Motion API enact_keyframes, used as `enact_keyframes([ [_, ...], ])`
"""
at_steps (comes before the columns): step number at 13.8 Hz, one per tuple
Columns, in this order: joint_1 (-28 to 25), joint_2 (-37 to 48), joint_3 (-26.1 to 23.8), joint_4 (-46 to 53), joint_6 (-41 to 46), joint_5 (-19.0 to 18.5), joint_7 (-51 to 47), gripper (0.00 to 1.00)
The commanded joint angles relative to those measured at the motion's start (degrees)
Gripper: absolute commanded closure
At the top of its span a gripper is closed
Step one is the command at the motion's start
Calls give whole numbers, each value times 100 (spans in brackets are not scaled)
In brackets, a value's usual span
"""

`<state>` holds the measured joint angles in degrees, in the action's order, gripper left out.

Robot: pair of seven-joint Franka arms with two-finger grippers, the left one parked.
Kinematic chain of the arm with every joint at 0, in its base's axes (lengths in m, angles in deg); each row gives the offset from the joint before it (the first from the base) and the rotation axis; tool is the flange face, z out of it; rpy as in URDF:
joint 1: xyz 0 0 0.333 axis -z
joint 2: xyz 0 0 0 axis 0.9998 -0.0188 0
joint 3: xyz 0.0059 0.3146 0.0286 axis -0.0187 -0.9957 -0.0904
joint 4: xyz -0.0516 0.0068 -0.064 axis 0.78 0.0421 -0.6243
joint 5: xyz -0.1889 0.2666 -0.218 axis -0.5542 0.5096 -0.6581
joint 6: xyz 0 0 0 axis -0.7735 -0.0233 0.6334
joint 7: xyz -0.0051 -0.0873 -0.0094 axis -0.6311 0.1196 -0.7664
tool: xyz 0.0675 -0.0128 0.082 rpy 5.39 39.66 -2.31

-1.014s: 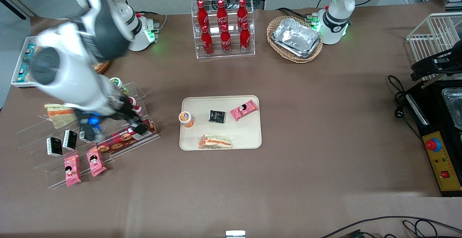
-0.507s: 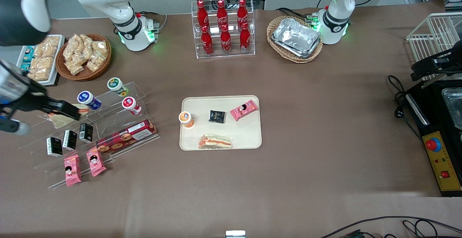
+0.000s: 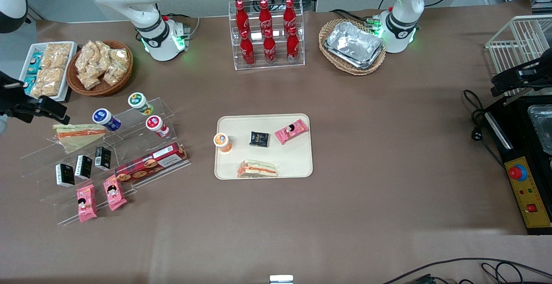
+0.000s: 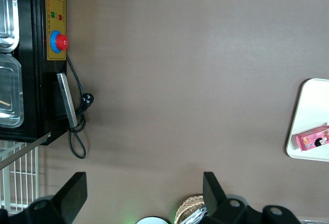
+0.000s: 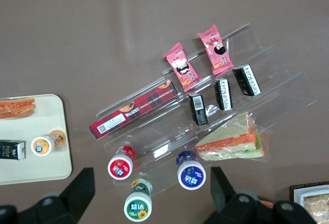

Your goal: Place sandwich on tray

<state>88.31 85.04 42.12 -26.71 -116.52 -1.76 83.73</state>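
Observation:
One sandwich, a clear-wrapped wedge with orange and green filling, lies on the cream tray at its edge nearest the front camera. It also shows in the right wrist view on the tray. A second sandwich rests on the clear acrylic stand toward the working arm's end, and shows in the wrist view too. My gripper hovers high over that end of the table, a little farther from the front camera than this sandwich. Its fingers are wide open and empty.
The tray also holds an orange cup, a black packet and a pink packet. The stand carries three yogurt cups, a red biscuit box, black cartons and pink packets. A snack basket and a bottle rack stand farther back.
My arm has lifted off the acrylic stand and swung out toward the working arm's end, uncovering the sandwich, cups and snack basket. The sandwich on the tray has not moved.

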Motion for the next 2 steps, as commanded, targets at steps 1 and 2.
enact_keyframes([
  [1,53,109,-84,-196,-174,-37,303,0],
  [2,53,135,-75,-214,-131,-2,409,0],
])
